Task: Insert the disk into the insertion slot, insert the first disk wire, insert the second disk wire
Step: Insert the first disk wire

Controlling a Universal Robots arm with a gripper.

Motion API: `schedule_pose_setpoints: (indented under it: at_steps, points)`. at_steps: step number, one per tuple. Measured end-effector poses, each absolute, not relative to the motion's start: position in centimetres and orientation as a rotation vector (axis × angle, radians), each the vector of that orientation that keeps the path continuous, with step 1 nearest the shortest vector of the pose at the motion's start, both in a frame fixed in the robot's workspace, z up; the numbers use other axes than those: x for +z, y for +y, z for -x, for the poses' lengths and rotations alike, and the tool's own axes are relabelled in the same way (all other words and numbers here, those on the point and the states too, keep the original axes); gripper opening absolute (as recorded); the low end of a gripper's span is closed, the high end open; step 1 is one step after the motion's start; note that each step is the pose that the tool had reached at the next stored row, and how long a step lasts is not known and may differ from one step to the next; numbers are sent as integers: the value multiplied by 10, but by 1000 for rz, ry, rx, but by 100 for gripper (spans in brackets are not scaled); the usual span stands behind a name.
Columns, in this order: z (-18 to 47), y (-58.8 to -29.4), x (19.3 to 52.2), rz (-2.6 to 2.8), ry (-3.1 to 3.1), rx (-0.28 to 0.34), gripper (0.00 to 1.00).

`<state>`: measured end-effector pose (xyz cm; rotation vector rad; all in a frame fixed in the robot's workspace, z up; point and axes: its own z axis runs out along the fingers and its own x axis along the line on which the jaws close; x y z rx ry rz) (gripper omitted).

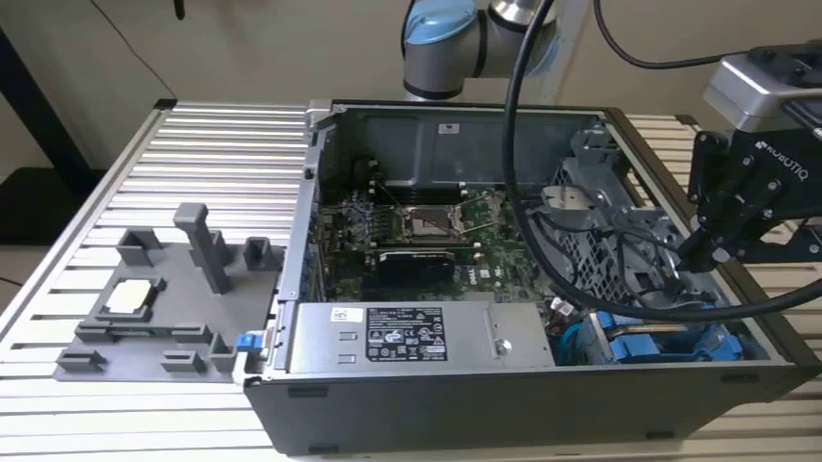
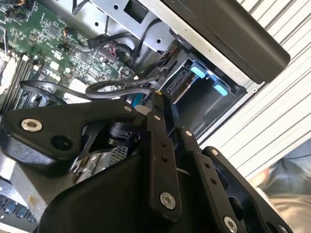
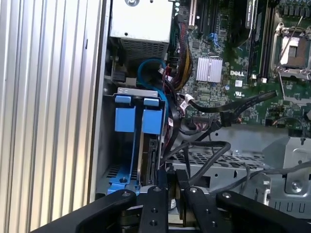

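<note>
Pincer (image 1: 704, 258) pressed together on black wire (image 2: 121, 90), disk (image 3: 137, 119) in blue frame seated in insertion slot (image 3: 112, 171) at case corner, white printed label on silver power-supply box (image 1: 404, 334)

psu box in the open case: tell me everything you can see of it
The power supply is a rectangular box of bare silver sheet metal. It lies flat inside the case, against its near wall, toward the exterior view's left. Its upper face carries a small white label and a larger black one. In the first wrist view one end shows a slotted vent grille, with a bundle of coloured wires close beside it.
</note>
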<state>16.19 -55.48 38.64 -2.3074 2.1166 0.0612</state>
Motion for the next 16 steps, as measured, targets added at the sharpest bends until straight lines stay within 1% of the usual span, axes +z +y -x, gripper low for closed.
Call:
schedule_pose_setpoints:
  at_steps: [4,6,16]
  points:
    - [-162,-554,386,2337,2145,-16,19]
    - [-162,-552,384,2345,2152,-39,19]
    - [-160,-544,373,2339,2155,-82,19]
